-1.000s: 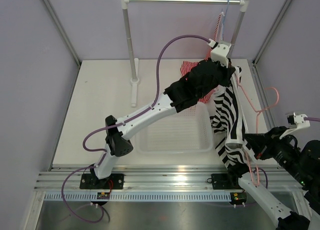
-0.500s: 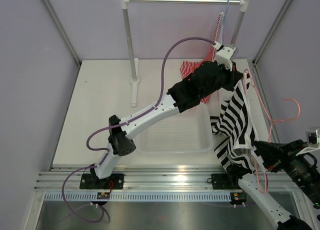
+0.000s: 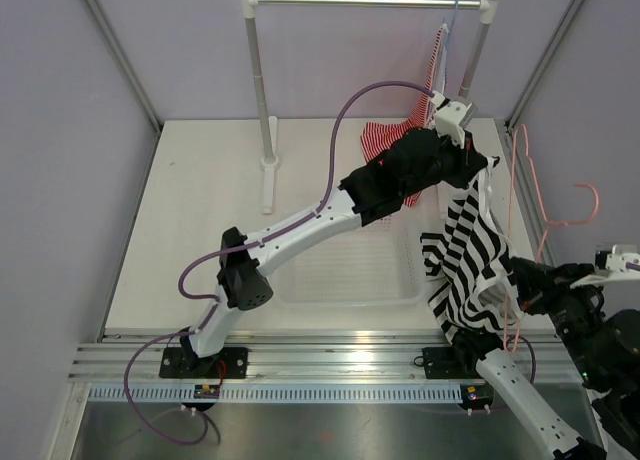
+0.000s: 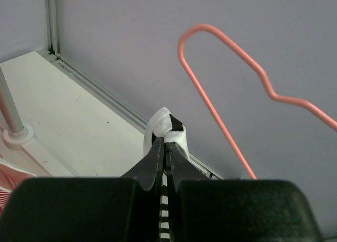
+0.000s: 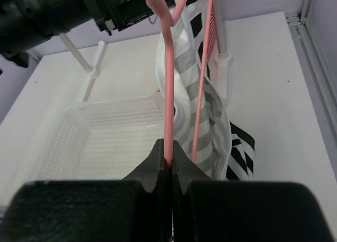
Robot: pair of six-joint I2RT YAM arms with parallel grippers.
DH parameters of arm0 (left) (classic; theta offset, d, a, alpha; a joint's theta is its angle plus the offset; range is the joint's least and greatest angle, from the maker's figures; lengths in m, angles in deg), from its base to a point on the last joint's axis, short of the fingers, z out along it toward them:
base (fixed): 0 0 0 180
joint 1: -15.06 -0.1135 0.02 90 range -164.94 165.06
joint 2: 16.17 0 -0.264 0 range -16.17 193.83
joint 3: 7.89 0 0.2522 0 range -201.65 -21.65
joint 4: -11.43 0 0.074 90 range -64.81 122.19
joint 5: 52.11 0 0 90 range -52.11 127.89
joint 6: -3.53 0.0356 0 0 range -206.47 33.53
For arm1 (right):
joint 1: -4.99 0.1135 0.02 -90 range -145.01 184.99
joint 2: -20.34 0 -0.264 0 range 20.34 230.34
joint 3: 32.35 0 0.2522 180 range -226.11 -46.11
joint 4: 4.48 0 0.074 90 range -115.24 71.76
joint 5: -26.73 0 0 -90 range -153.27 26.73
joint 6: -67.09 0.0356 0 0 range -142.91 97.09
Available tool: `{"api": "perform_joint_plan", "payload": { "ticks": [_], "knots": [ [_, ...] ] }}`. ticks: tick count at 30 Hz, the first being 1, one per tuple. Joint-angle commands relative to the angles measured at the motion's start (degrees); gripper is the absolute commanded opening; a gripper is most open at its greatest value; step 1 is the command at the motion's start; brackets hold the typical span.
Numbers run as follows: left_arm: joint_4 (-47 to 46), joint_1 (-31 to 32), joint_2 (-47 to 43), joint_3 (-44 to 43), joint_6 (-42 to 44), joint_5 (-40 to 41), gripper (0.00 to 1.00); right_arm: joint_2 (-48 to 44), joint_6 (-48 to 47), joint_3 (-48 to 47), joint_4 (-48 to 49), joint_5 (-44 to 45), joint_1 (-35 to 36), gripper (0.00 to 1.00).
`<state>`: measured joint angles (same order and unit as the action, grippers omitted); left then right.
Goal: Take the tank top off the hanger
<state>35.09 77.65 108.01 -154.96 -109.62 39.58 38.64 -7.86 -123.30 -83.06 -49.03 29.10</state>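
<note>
The black-and-white striped tank top [image 3: 468,265] hangs bunched between the two arms at the right of the table. My left gripper [image 3: 478,168] is shut on one of its straps, and in the left wrist view the white strap edge [image 4: 167,127] sticks out past the closed left gripper [image 4: 166,143]. The pink wire hanger [image 3: 510,220] stands nearly upright beside the cloth, its hook out to the right. My right gripper [image 3: 513,286] is shut on the hanger wire [image 5: 168,89] low down; the right gripper [image 5: 169,150] pinches that wire, with the cloth [image 5: 208,110] draped around the second wire.
A white perforated basket [image 3: 340,300] lies in front of the arms' bases, under the left arm. A clothes rack [image 3: 260,90] stands at the back, with a red-and-white striped top [image 3: 385,135] on a light blue hanger [image 3: 452,30] at its right end.
The left gripper has carried the strap right and slightly toward the front. The hanger has swung more upright with its hook out to the right, and the striped cloth has slid lower along it.
</note>
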Motion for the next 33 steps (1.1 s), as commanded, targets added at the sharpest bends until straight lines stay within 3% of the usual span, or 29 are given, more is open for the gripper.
{"api": "perform_joint_plan", "payload": {
  "ticks": [1, 8, 12, 16, 20, 22, 26, 29, 33],
  "knots": [
    [-2.95, -0.45, -0.96, 0.59, -0.84, -2.91, 0.00, 3.93, -3.79, 2.03, 10.84, 7.99, 0.31, 0.00],
    [-8.31, 0.34, -1.49, 6.58, -1.36, -13.20, 0.00, 7.97, -8.71, 5.64, 18.75, 16.42, 0.32, 0.00],
    [-9.44, 0.69, -1.40, 7.54, -2.24, -15.66, 0.00, 10.34, -15.91, 10.91, 32.18, 25.20, 0.40, 0.00],
    [-8.84, 1.04, -1.66, 7.11, -1.02, -17.16, 0.00, 14.21, -24.52, 15.22, 44.93, 27.33, 0.40, 0.00],
    [-8.31, 1.40, -3.67, 9.91, 0.21, -18.92, 0.00, 17.89, -30.06, 18.03, 56.78, 26.46, 0.32, 0.00],
    [-9.62, 2.10, -6.22, 15.50, 1.18, -19.01, 0.00, 19.39, -35.07, 20.40, 62.33, 26.37, 0.23, 0.00],
    [-15.07, 2.80, -8.16, 23.95, 0.66, -20.59, 0.00, 23.79, -36.93, 16.64, 64.19, 25.93, -1.35, 0.00],
    [-21.04, 3.24, -7.90, 28.10, -1.01, -22.96, 0.00, 25.81, -35.80, 16.28, 68.07, 20.58, -6.96, 0.00],
    [-21.67, 4.38, -6.23, 27.85, 0.04, -23.14, 0.00, 29.59, -30.69, 14.52, 67.36, 15.20, -15.58, 0.00]
  ]
}}
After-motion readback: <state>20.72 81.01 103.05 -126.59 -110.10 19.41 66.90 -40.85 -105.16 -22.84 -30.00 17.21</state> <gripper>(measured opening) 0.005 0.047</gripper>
